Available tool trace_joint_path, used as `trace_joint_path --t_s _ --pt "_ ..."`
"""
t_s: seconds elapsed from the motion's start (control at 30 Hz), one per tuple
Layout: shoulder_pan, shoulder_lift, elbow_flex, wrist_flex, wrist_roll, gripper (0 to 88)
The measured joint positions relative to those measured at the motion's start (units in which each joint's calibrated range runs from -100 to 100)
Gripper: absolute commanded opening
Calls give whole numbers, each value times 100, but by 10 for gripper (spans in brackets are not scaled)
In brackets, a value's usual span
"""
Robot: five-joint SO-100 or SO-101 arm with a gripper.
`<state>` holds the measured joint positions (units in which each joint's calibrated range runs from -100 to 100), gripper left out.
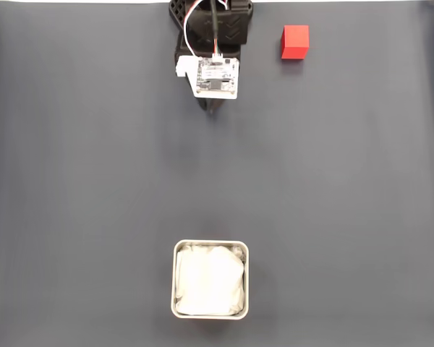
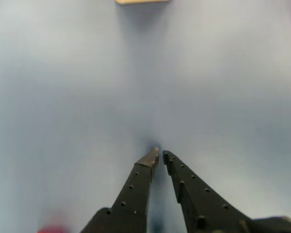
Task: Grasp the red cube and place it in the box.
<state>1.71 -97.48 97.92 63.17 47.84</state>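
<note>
Red cube (image 1: 295,41) sits right of the empty pincer (image 2: 160,154).

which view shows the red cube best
The fixed view: the red cube sits whole and sharp on the dark mat, right of the arm. The wrist view gives just a blurred red smear at its bottom edge, left of the fingers.

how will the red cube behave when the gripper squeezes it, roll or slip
The red cube sits on a flat face, so it probably won't roll. Its plain matte sides likely give decent grip. It looks small and solid, so probably stiff and light.
</note>
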Motion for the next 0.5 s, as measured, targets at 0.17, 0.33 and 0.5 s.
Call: trace_joint_path --t_s 0.17,0.33,0.5 --pt "-119 773 -1175 -1018 -39 0" --pt "-193 1763 -3119 -1138 -39 0" --pt "-193 2614 -4837 -851 -20 0"
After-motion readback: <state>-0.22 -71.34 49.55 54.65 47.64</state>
